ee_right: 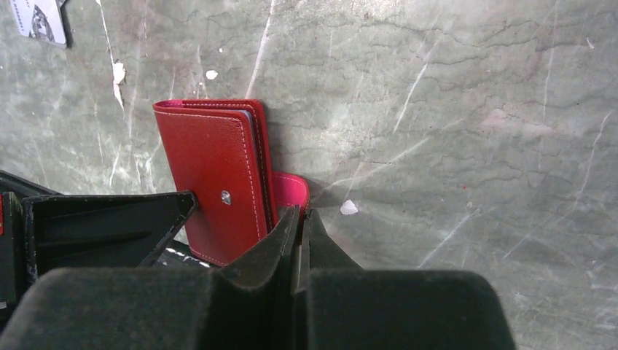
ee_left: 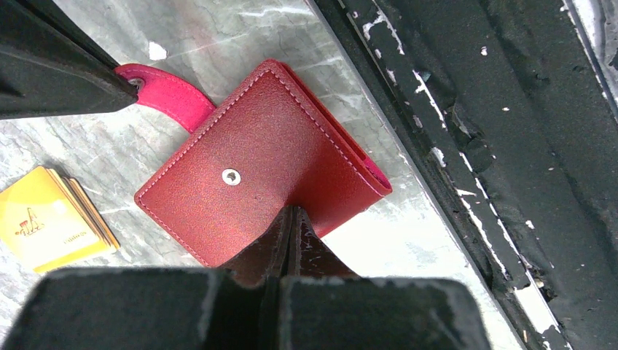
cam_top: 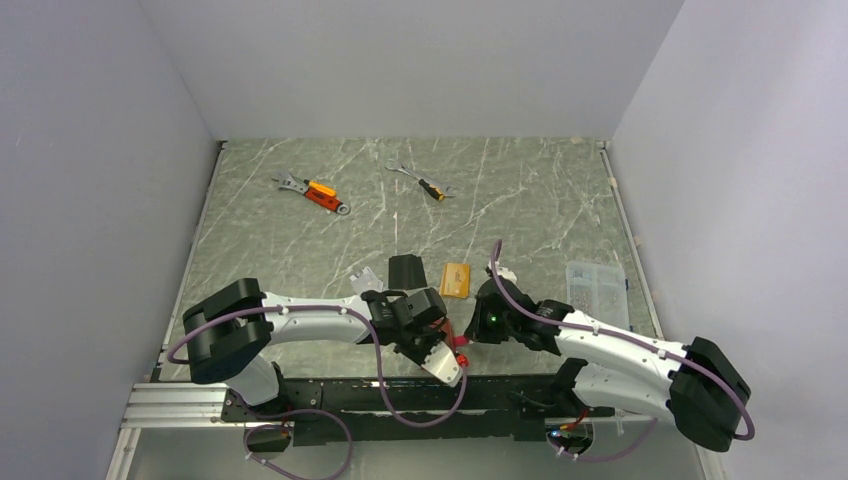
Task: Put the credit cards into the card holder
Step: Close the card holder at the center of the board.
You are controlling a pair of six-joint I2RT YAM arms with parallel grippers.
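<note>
Pinching the pink snap tab (ee_right: 291, 191) of the closed red card holder (ee_right: 215, 175) with the right gripper (ee_right: 300, 213), jaws nearly touching. Pressing the shut left gripper (ee_left: 291, 211) onto its cover, at the near edge of the table (ee_right: 437, 109), orange-gold card (ee_left: 51, 219) lying just beside.

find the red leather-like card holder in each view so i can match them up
Top external: the red leather-like folding card holder is low centre, only a red sliver below the rectangular orange-gold card.
Left wrist: the holder fills the centre.
Right wrist: the holder sits left of centre.
Shared landmark: its pink snap tab, upper left in the left wrist view, at the holder's right edge in the right wrist view; unreadable from above.
</note>
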